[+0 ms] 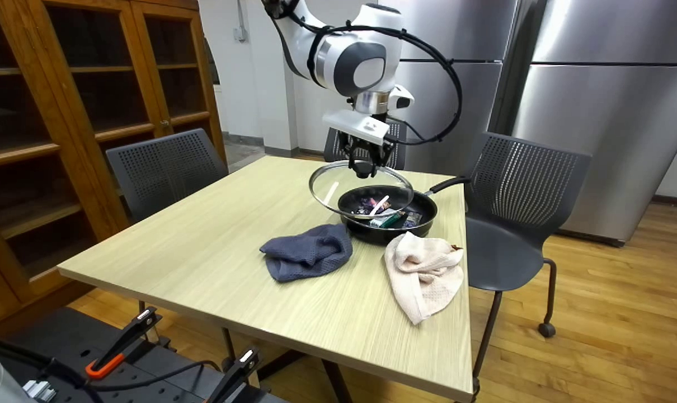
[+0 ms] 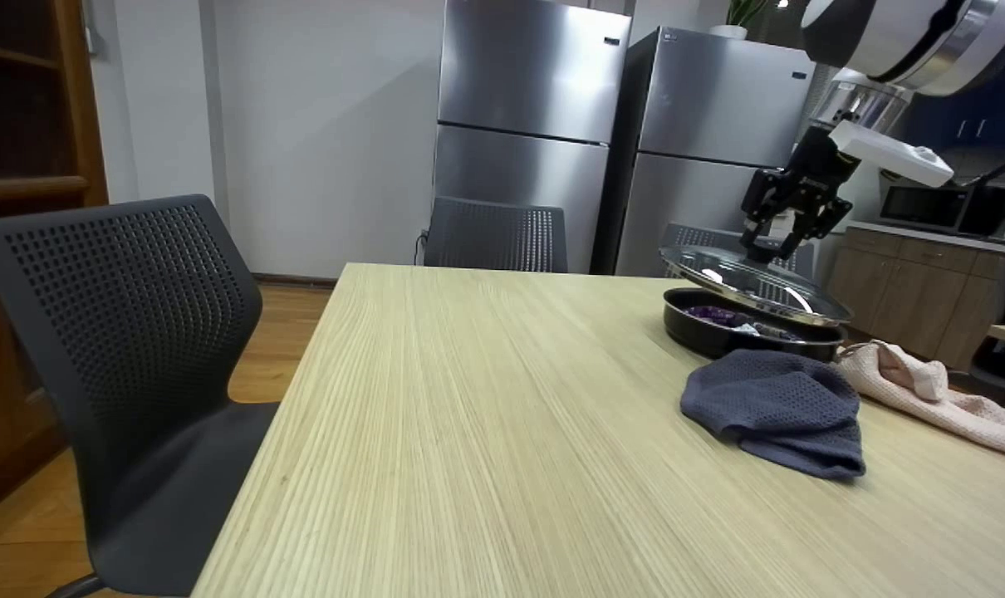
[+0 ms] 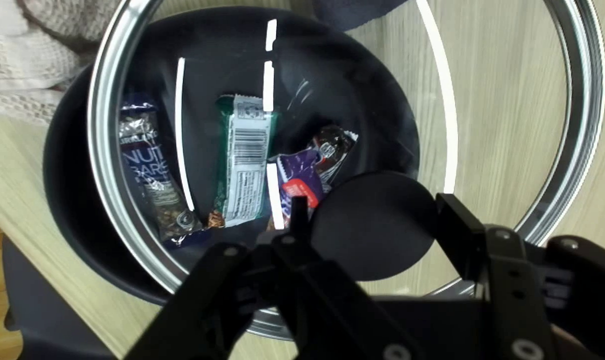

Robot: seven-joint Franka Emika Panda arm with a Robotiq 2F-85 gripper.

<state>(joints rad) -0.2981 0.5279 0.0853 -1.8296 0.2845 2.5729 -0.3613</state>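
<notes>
A: What's the tool point(image 1: 363, 164) doing?
B: Closed on the knob point(image 3: 372, 230) of the lid point(image 2: 756, 282). Lid hangs tilted above the pan point(image 2: 706, 336), looks off-center.
A: Touching it?
B: Can't tell at the low edge.
A: Inside the pan?
B: Green bar point(image 3: 245, 160), nut bar point(image 3: 155, 175), purple packet point(image 3: 300, 172).
A: Around it?
B: Blue cloth point(image 1: 310, 252) and pink cloth point(image 1: 425, 280) on the surface point(image 1: 204, 240), just beside the pan. Chair point(image 1: 526, 182) past the pan's handle point(image 1: 449, 183).
A: Risks?
B: Round knob: if the grip isn't firm, lid could swivel or slip and drop on the pan. Lowered at this offset and tilt, it could catch the pan's side and shove the pan toward the surface's edge.
</notes>
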